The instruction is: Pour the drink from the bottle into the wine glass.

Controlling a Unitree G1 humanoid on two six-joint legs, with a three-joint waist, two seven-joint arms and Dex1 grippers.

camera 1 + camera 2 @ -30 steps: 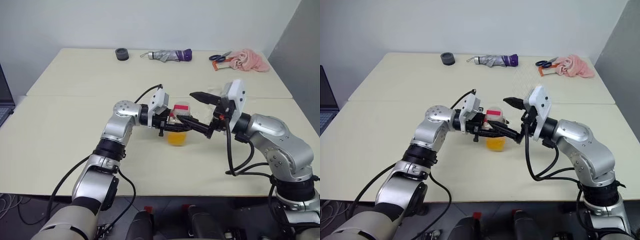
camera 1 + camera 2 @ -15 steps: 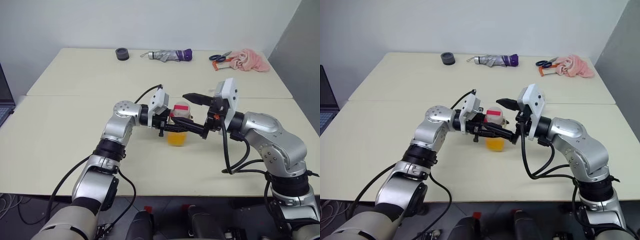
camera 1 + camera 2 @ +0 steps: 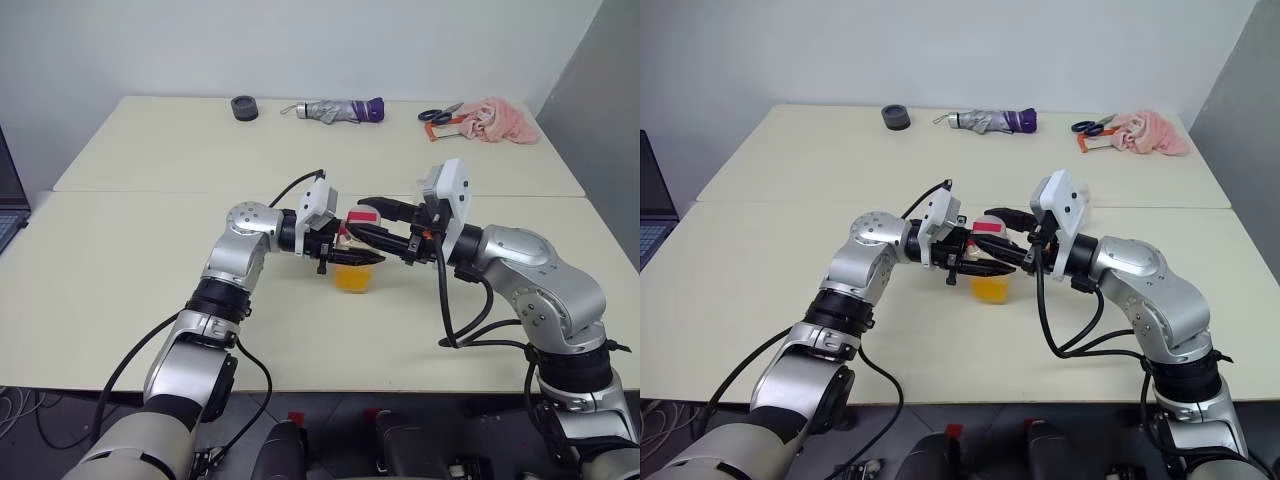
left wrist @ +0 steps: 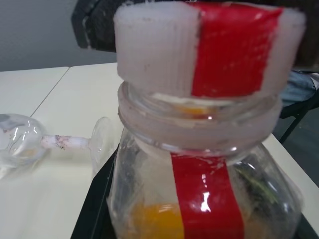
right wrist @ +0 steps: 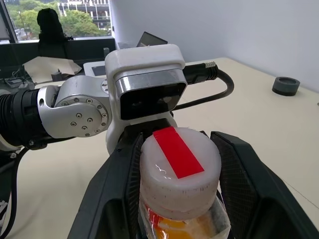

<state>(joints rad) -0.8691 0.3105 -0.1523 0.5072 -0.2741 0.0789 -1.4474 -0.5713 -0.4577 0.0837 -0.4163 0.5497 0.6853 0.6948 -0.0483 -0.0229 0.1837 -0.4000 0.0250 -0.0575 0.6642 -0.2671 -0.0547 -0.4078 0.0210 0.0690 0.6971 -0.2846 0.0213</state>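
You've got the bottle (image 3: 356, 252) sitting pretty much mid-table, a bit toward the near edge, upright, with the drink (image 3: 354, 277) showing orange in its lower part. The cap is still on: a white cap (image 5: 180, 167) with a red stripe across the top, and the same red stripe runs down the bottle's side in the left wrist view. Your left gripper (image 3: 345, 254) comes in from the left side and its jaws are clamped shut on the bottle's body, below the neck. Your right gripper (image 3: 372, 222) reaches in from the right, pointing roughly level, and its jaws sit one on each side of the cap; in the right wrist view the two black fingers (image 5: 119, 199) are right up against the cap's sides, but you can't really tell if they're gripping it or just bracketing it. The wine glass (image 4: 30, 142) turns up in the left wrist view behind the bottle, on the table top, apart from the bottle. Along the far edge you've got a black round thing (image 3: 244, 107) toward the far left, a folded umbrella (image 3: 335, 110) around the middle, and scissors (image 3: 440, 117) touching a pink cloth (image 3: 496, 119) near the far right corner.
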